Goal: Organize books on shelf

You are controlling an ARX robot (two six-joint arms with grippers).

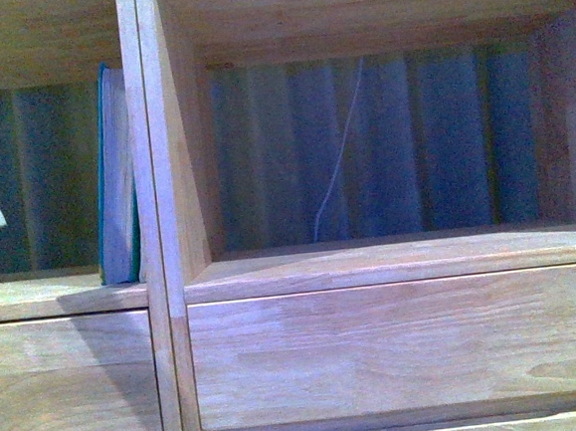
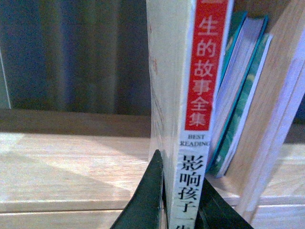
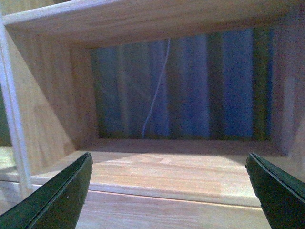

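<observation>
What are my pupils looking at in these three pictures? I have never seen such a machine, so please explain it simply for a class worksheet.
This is a robot with two arms, each ending in a two-fingered gripper. One picture looks forward from its body at a light-wood shelf, where a teal book stands against a divider. The other two come from cameras on the wrists. The left gripper pinches a white book with a red spine mark, near the teal book. The right gripper is open, holding nothing, facing the neighbouring cubby.
</observation>
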